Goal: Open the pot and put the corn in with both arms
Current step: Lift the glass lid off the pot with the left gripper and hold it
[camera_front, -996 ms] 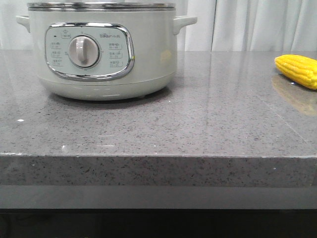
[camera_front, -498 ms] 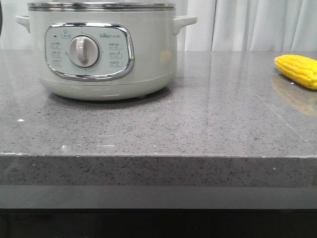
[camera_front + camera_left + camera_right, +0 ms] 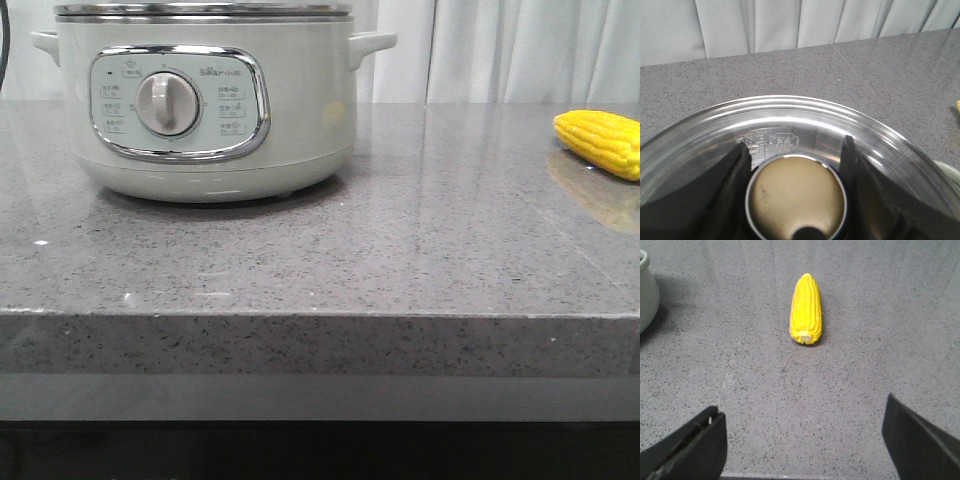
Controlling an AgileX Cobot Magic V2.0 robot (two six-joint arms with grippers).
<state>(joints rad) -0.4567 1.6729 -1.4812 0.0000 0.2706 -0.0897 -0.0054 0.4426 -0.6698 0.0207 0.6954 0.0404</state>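
The pot is cut off at the front view's top edge, so its lid's knob is not seen there, and the corn is clipped by the right edge. In the left wrist view, the knob is cut by the bottom edge. The panel lettering is too small to be read.
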